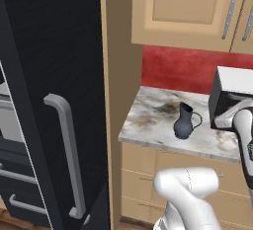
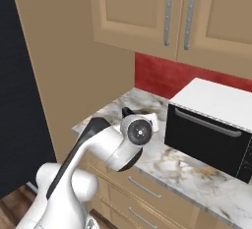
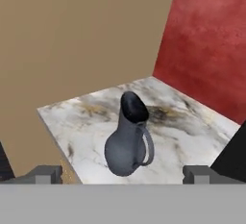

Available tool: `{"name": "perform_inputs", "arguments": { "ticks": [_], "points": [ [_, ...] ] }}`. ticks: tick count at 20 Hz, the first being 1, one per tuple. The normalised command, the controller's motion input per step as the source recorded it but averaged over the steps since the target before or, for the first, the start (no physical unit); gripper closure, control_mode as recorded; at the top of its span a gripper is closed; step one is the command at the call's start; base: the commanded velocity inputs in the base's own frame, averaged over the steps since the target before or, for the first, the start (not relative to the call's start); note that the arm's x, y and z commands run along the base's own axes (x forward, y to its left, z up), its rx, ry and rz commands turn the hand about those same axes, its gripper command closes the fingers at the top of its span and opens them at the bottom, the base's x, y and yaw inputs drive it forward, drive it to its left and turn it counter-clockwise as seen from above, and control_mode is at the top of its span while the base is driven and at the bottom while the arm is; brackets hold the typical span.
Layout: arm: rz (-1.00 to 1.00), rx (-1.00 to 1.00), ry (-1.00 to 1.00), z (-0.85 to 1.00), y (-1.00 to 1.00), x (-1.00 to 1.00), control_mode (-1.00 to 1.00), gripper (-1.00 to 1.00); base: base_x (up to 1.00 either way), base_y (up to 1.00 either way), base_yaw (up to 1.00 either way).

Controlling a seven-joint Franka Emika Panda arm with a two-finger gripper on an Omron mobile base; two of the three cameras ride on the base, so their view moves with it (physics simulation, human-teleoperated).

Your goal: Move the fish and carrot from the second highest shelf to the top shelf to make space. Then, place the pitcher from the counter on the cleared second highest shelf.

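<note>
Fridge door stands far left of the claw. Ahead of the claw, centred between its wide-open tips and untouched, the pitcher stands upright on the marble tabletop. Right of it sits a microwave.

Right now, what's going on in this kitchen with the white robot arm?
The white robot arm's two-finger gripper is open and holds nothing, pointed at the dark grey-blue pitcher with the looped handle. The pitcher stands upright on the marbled counter, near the corner by the tan wall panel, untouched. A black microwave with a white top sits farther along the counter. The black fridge door with its grey handle is at the left of the left base view.
</note>
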Motion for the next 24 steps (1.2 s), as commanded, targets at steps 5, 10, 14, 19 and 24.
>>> {"name": "perform_inputs", "arguments": {
  "ticks": [5, 10, 14, 19, 24],
  "points": [
    [0.09, 0.08, 0.00, -0.15, 0.00, 0.33, -1.00, -1.00, 0.00, 0.00, 0.00],
    [0.08, 0.06, 0.00, -0.18, 0.00, 0.33, -1.00, -1.00, 0.00, 0.00, 0.00],
    [0.10, 0.05, 0.00, -0.25, 0.00, 0.29, -1.00, -1.00, 0.00, 0.00, 0.00],
    [0.16, 0.01, 0.00, -0.43, -0.01, 0.30, -1.00, -1.00, 0.00, 0.00, 0.00],
    [0.16, 0.00, 0.00, -0.32, 0.00, 0.27, -1.00, -1.00, 0.00, 0.00, 0.00]
  ]
}}
